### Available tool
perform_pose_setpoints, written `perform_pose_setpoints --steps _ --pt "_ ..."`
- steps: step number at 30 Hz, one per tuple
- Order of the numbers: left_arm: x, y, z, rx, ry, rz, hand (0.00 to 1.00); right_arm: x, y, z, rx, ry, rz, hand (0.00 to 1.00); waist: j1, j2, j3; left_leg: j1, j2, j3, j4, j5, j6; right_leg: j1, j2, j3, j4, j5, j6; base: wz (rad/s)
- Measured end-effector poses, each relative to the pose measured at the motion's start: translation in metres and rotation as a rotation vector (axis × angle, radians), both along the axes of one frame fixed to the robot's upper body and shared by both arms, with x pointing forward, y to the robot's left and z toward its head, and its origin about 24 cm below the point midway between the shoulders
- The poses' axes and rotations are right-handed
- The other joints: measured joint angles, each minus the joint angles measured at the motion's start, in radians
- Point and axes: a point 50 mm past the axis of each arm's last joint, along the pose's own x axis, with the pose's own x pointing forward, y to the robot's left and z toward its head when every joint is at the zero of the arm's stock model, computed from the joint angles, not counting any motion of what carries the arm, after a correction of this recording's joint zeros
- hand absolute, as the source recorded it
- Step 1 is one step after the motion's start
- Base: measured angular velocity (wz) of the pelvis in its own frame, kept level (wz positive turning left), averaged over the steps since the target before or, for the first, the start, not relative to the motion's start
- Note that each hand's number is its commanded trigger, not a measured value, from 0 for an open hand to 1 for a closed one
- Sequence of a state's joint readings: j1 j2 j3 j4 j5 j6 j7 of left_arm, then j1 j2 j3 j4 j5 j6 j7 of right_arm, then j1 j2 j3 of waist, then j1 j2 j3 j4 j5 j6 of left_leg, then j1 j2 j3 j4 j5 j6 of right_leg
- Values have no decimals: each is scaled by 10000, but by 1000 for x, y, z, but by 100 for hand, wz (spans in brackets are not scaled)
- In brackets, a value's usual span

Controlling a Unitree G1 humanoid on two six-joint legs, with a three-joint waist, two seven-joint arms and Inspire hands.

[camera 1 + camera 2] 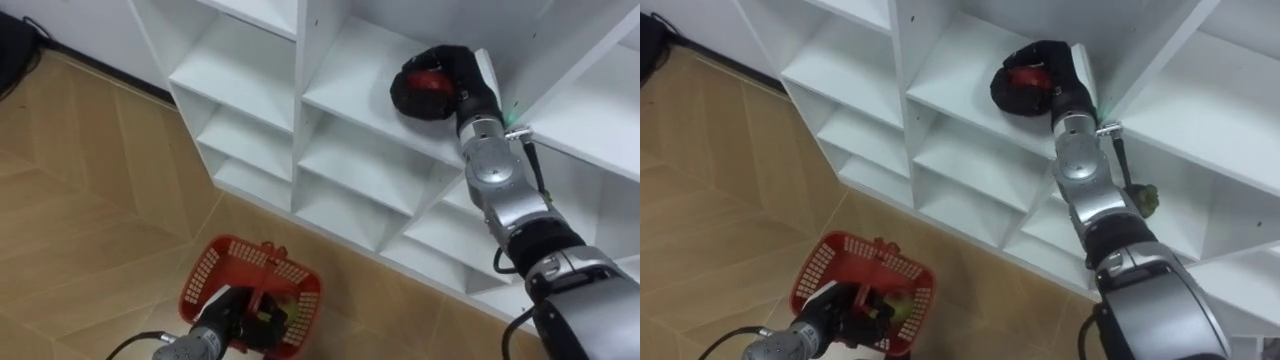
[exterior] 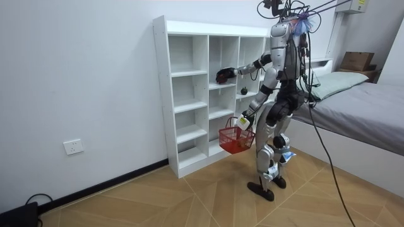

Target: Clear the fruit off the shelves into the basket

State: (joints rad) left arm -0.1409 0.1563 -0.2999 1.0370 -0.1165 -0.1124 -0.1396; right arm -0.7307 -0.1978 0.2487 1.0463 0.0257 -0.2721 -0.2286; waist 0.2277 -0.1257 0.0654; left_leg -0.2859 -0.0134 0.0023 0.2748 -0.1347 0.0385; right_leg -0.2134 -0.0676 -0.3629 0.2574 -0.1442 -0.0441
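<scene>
We found the right robot hand point(image 1: 445, 85) deep in an upper compartment of the closet point(image 1: 250, 140), its fingers curled round a red fruit point(image 1: 428, 80) close to the compartment's right wall. Whether the fruit rested on the board or was lifted clear we could not tell. We judged it round, firm and light enough for one hand, with a smooth skin that could slip. So the hold belonged round its widest part, fingers over the top and thumb against the side, firm but not hard enough to bruise. The left robot hand point(image 1: 245, 320) hung low before the closet, closed on the handle of the basket point(image 1: 212, 262). The basket looked like open mesh, light and free to swing, so a fruit seemed better lowered in than dropped. We counted one red fruit in the grasp, one dark fruit point(image 1: 1146, 198) on a lower shelf to the right, partly behind the right arm, and one basket. A pale green thing point(image 1: 897, 308) showed inside the basket — perhaps a third fruit, though we could not be sure.
</scene>
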Motion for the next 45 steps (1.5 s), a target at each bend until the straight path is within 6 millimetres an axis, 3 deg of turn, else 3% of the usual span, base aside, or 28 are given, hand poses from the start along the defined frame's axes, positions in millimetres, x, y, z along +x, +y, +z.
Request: perform_pose_setpoints --steps 15,21,31,35,40,45 --pt "11 -2 5 -81 -292 31 100 0 2 2 -12 -124 103 100 -91 31 17 14 5 44 0 -1 0 0 2 30 -36 3 5 0" --pt "17 -5 8 -262 -475 192 100 -9 13 -3 -72 -345 510 100 -216 68 -3 74 13 143 -19 -3 3 12 9 152 -34 1 15 -4" --pt "33 -24 20 -1076 -1240 434 100 -43 40 -17 209 -382 2480 100 -587 338 -189 195 100 798 -38 -45 70 -151 49 785 28 112 99 -17" --pt "42 -28 28 -1484 -1781 873 100 -60 49 -35 77 214 3252 100 -774 445 -326 404 163 1027 -71 -48 72 -38 95 954 19 160 77 -16" --pt "43 -30 29 -1941 -1885 1382 100 -78 54 -57 -67 1324 4035 100 -983 498 -354 493 225 1107 -60 -47 63 -2 163 1099 36 201 21 -8" --pt "45 -34 32 -2243 -2050 1479 100 -84 63 -50 176 1177 4843 100 -1210 578 -403 479 264 1244 3 -41 61 -72 172 1186 48 225 -3 -9"
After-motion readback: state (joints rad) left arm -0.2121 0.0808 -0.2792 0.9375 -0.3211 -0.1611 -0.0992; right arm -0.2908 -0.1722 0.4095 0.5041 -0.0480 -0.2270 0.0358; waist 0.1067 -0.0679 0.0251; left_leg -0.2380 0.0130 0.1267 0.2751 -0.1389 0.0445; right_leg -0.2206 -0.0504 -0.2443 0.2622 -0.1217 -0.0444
